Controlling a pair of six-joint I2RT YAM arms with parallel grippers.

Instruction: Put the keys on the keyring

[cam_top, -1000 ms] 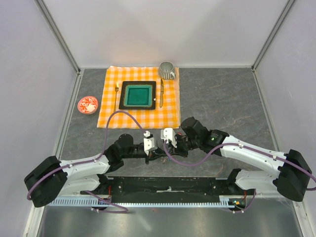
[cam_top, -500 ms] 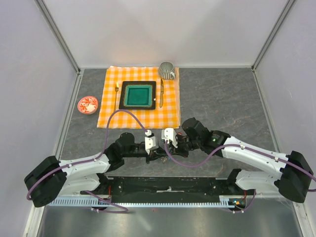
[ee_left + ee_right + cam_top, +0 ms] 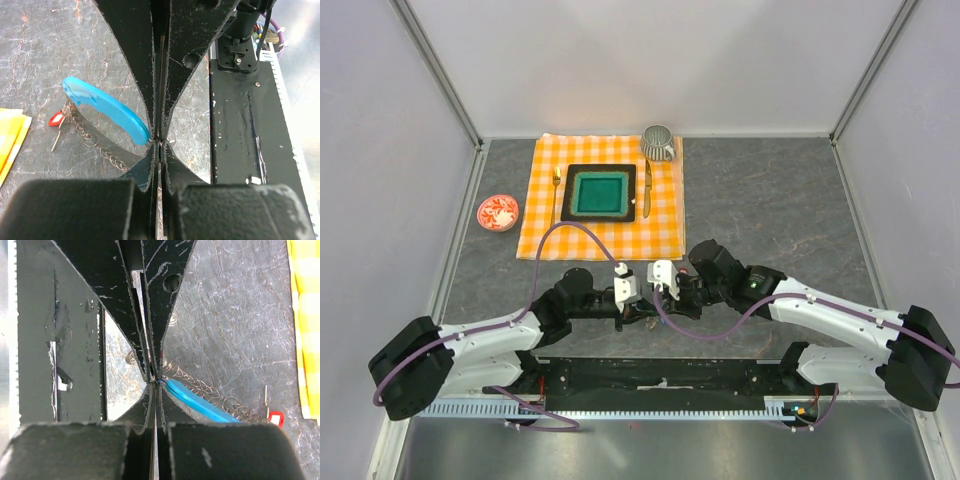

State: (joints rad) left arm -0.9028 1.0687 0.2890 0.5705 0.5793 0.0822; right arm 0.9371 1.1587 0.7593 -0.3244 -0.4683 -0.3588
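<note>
Left gripper (image 3: 159, 142): jaws pressed together, with the end of the blue-tagged key (image 3: 107, 109) touching the tips; whether it is gripped cannot be determined. Right gripper (image 3: 156, 380): likewise closed, same tag end at its tips. Keyring (image 3: 102, 149) lies slack on the table (image 3: 40, 45) beneath the tag. Red-headed key (image 3: 56, 120) lies beside the chain, near the checked cloth (image 3: 548, 232).

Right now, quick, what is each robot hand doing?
Left gripper: jaws shut beside the blue tag; grip unclear.
Right gripper: jaws shut on the blue tag's end.

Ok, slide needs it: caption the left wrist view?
Left claw shut against blue tag; keyring and red key beyond.
</note>
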